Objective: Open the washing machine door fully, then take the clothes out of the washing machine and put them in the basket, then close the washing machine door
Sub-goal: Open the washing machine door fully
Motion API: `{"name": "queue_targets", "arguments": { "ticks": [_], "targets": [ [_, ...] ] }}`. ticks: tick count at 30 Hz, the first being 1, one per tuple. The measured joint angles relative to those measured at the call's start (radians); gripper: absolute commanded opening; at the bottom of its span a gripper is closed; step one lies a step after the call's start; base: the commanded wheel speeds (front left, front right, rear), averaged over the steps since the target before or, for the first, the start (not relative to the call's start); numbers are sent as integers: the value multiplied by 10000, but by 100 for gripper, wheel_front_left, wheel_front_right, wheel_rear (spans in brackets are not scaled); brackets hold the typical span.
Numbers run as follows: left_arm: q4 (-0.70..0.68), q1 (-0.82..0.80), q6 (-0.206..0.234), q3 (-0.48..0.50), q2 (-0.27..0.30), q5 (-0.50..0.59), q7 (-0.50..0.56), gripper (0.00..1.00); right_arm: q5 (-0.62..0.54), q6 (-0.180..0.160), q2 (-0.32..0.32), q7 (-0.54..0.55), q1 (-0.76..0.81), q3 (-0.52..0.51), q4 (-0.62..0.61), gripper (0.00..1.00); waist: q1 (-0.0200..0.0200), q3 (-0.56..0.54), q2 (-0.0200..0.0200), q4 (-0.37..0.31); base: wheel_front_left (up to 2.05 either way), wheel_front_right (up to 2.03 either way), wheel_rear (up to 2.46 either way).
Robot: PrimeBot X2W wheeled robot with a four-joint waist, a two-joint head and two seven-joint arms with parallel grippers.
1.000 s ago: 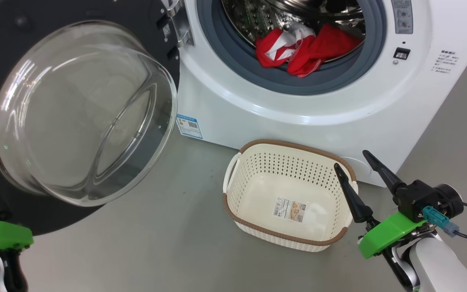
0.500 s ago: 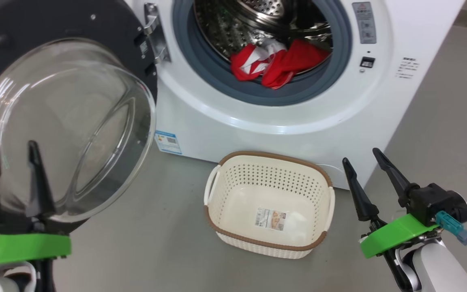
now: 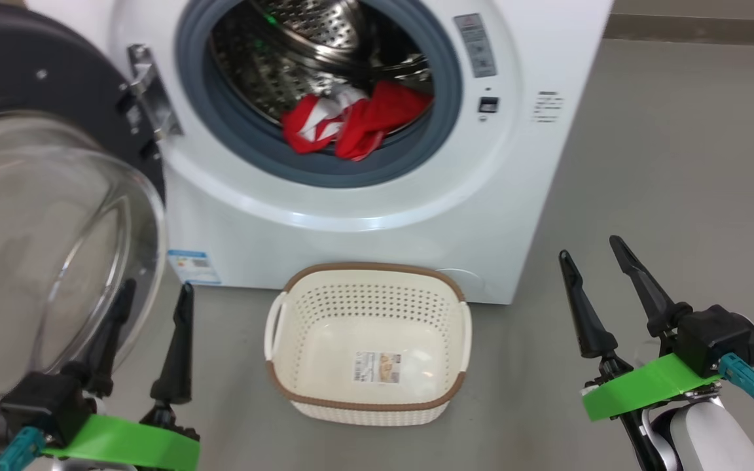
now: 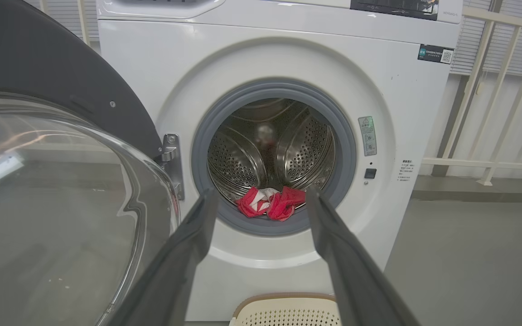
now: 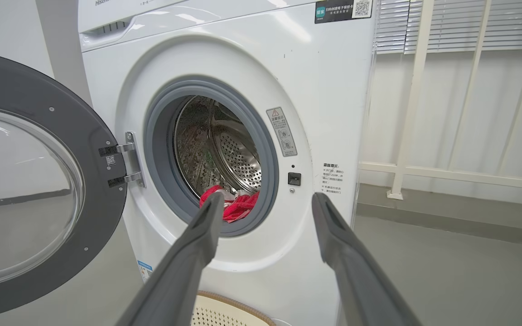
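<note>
Nearest you, both claws are held well above the floor. The left claw and the right claw each have their fingers spread wide, and neither holds anything. Between them, a little farther out, the basket sits on the floor against the foot of the washing machine, with only its label inside.

At the near left, the washing machine door is swung out on its hinge, and its glass bowl bulges toward the left claw. I judge the opening step done, so the step in hand is fetching the clothes.

Farther back, the clothes lie bunched at the front lip of the drum, resting on the grey rubber ring. They are above and beyond the basket and well apart from both claws. In the left wrist view they sit straight ahead, framed between the fingers. In the right wrist view they lie left of that claw's line.

Your next move is a reach up and forward over the basket into the drum mouth, claw kept spread. Watch the glass bowl close by on the left.
</note>
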Motion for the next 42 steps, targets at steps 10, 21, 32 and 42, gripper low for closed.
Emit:
{"name": "queue_targets", "arguments": {
  "ticks": [10, 21, 32, 42],
  "targets": [
    [585, 570, -115, -44, 71, -138, -382, 100, -13, 0, -8, 0, 375, 0, -230, 100, 0, -190, 0, -1174, 0, 0, 0],
    [1546, 1081, -180, 84, -96, -416, -911, 100, 8, 0, -130, 0, 1004, 40, -424, 100, 0, -514, 0, -2194, 0, 0, 0],
    [1592, 1652, -184, 734, -447, -403, -999, 100, 90, 0, -265, 0, 1466, -69, -750, 100, 0, -823, 0, -2662, 0, 0, 0],
    [1210, 1846, -337, 1014, -571, -92, -1001, 100, 94, 0, -257, 0, 1595, -240, -790, 100, 0, -742, 0, -2697, 0, 0, 0]
  ]
}}
